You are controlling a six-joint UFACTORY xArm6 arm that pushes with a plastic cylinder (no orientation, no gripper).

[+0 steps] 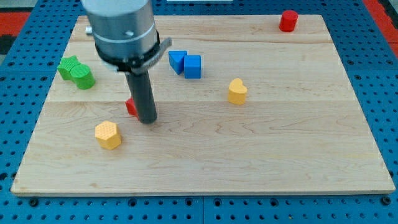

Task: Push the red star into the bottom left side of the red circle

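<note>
The red star (131, 106) lies at the board's left middle, mostly hidden behind my rod; only a small red part shows. My tip (147, 121) rests on the board right against the star's right side. The red circle, a short red cylinder (288, 20), stands at the board's top right corner, far from the star and the tip.
Two green blocks (76, 71) sit together at the left edge. Two blue blocks (185, 63) sit side by side at the top middle. A yellow heart (237, 91) lies right of centre. A yellow hexagon (108, 134) lies below left of the tip. The wooden board (280, 155) sits on blue pegboard.
</note>
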